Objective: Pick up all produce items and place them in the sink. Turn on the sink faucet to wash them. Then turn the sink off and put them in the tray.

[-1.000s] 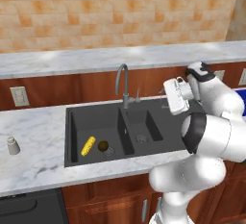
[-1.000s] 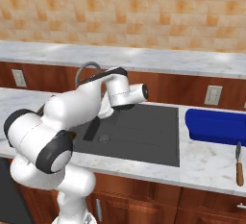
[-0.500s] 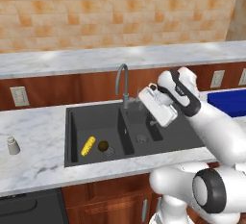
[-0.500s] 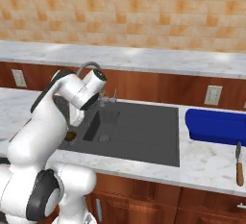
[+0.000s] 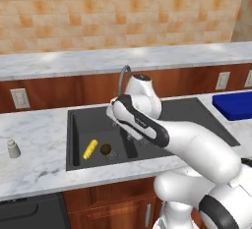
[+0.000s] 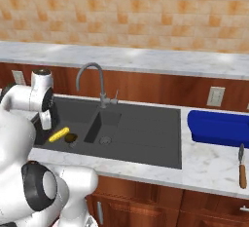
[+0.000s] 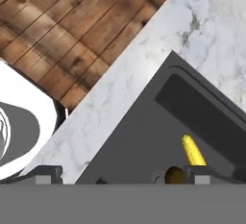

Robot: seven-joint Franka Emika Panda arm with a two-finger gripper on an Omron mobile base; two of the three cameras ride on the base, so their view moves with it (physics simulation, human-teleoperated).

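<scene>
**Status: produce loaded in sink, wash pending**

Both produce items, the corn cob [image 5: 90,149] and the dark round fruit [image 5: 105,149], lie in the wide basin of the sink [image 5: 78,125] beside the drain. Your end effector [image 7: 122,174] hangs above them, spread wide and empty. No water runs from the faucet [image 6: 92,75]. Washing, shut-off and transfer to the blue tray [image 6: 219,126] on the tabletop [image 6: 209,165] appear outstanding.

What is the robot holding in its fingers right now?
Nothing. The fingers are spread wide with nothing between them. The corn and the little round fruit both lie loose in the sink.
</scene>
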